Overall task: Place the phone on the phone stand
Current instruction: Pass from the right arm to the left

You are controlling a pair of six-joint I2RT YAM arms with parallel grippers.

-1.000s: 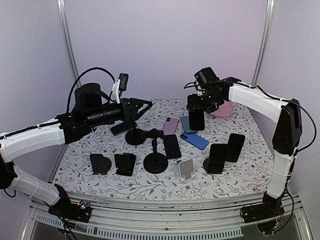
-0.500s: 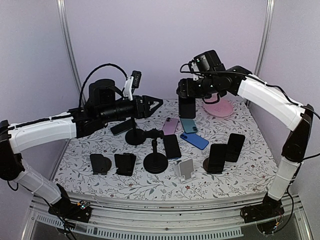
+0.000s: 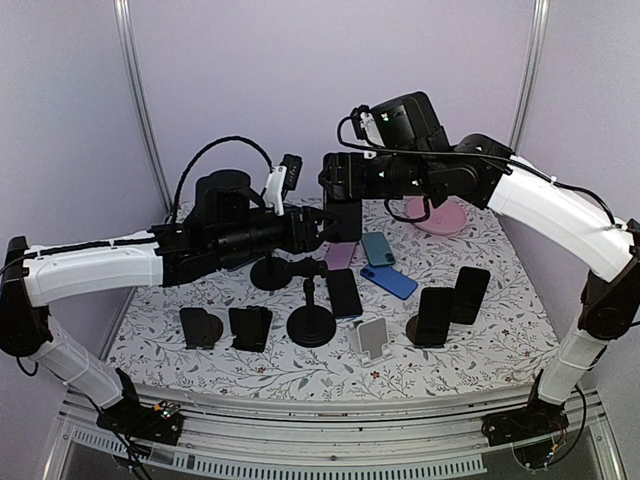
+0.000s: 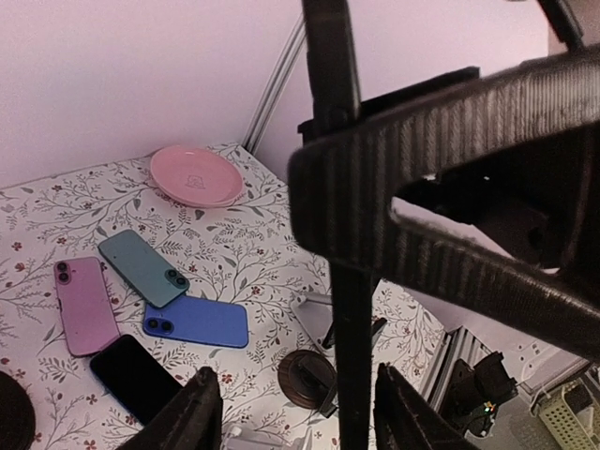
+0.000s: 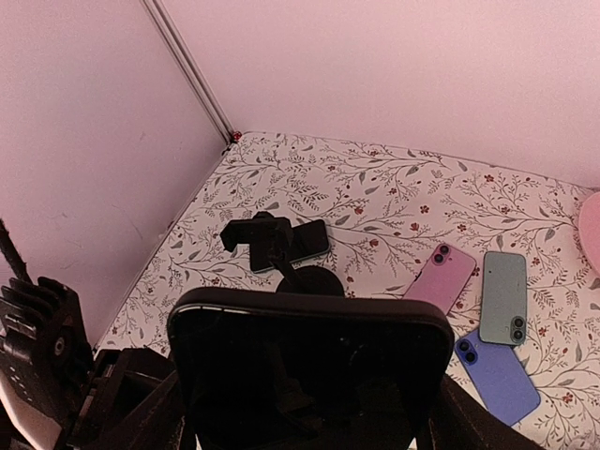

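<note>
I see R gripper (image 3: pixel 343 192), clamped on phone (image 3: pixel 346 226), has swung left, mid-air over table (image 3: pixel 190 290) ctr. L gripper (image 3: pixel 318 228) moved in beside it, fingers apart, holding nothing. Pink plate (image 3: pixel 452 220) at 2 o'clock.

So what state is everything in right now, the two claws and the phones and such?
left gripper: open, one finger on either side of the held phone.
right gripper: shut on the held phone.
held phone: upright in the air, above the table.
pink phone: lying flat, back up.
teal phone: lying flat, back up.
blue phone: lying flat, back up.
white stand: empty.
pink plate: empty.
</note>
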